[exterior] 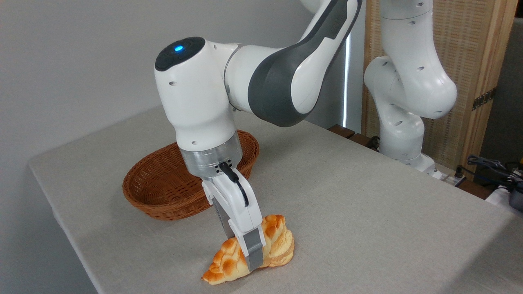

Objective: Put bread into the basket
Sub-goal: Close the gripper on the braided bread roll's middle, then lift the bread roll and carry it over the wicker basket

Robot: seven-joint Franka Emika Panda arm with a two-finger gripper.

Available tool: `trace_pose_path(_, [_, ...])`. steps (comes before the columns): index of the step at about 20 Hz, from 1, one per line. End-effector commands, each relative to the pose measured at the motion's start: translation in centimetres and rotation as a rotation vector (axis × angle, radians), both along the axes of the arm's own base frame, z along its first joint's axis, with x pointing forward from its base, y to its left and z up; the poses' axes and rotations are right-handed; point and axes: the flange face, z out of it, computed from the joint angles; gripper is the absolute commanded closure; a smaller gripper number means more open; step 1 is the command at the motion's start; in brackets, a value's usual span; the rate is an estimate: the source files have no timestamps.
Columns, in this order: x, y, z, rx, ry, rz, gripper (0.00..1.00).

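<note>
Table [367, 212] covered in plain grey cloth, running from near left to far right; white arm [265, 77] reached over it from the far right, wrist bent straight down. Basket [163, 183] sat at the left, far side of the work spot, showing nothing inside; open top faced up, ready to receive. Bread [229, 263] lay on the cloth just near and right of the basket, apart from it, pointed tip toward the near left. A rounder, paler bun-like piece [282, 241] touched its right end; whether joined, unclear. Hand [249, 257] came down across the loaf's middle, fingers [254, 253] straddling it, still open, not yet gripping. Loaf looked to rest on the table, not yet lifted.
</note>
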Motion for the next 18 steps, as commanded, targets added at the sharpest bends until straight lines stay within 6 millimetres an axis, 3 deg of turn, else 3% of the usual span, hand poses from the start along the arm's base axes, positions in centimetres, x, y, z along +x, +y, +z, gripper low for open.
trace_pose_path(1, [-0.3, 0.0, 0.0, 0.004, 0.005, -0.020, 0.02])
trace_pose_path(3, [-0.3, -0.2, -0.1, 0.003, 0.007, -0.026, 0.24])
trace_pose_path(4, [-0.3, -0.3, 0.0, 0.002, 0.006, -0.029, 0.42])
trace_pose_path(5, [-0.3, -0.4, 0.1, 0.000, 0.007, -0.036, 0.55])
trace_pose_path(13, [-0.5, -0.5, 0.8, -0.014, 0.015, -0.060, 0.56])
trace_pose_path(15, [-0.4, -0.6, 1.5, -0.034, -0.003, -0.050, 0.55])
trace_pose_path(18, [-0.2, -1.1, 4.2, -0.108, -0.059, -0.017, 0.55])
